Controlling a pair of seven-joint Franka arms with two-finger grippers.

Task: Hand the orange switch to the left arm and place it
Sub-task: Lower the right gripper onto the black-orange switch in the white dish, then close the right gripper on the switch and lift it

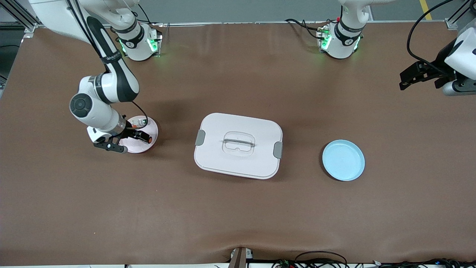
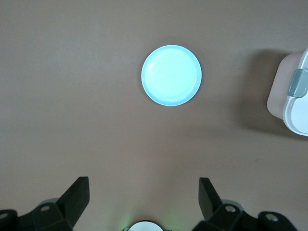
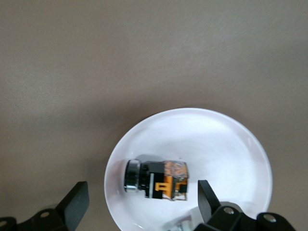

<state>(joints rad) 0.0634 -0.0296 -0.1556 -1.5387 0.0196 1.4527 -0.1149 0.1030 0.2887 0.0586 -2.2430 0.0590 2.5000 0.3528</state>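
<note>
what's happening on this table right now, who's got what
The right gripper hangs open just over the pink plate at its end of the table, straddling the orange switch, which lies on the plate ungrasped. The left gripper waits open, high over its own end. The white box sits closed mid-table, and a blue plate lies empty toward the left arm's end.

The orange switch (image 3: 156, 180), black with orange stripes, lies on its side low in the right wrist view. The box (image 1: 238, 145), white, lid closed, sits mid-frame in the front view.
</note>
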